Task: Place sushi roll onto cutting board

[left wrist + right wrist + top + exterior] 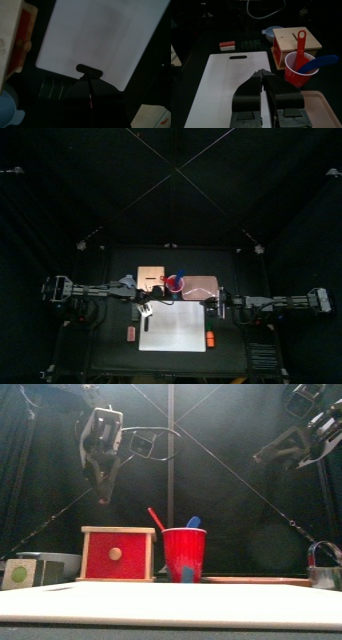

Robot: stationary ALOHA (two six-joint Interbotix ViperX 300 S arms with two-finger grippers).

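Note:
The white cutting board (175,328) lies flat at the table's front middle; it also shows in the left wrist view (100,40) and the right wrist view (231,85). A small dark green piece, seemingly the sushi roll (227,45), lies on the table just past the board's handle end, by the board's left edge in the top view (131,333). My left gripper (104,484) hangs high above the table's left, apparently shut and empty. My right gripper (265,76) is shut and empty above the board's right side.
A wooden box with a red front (116,552) and a red cup (183,554) holding a red and a blue utensil stand behind the board. A pink tray (321,107) lies at the back right. A blue bowl (272,31) and another small orange piece (210,338) are nearby.

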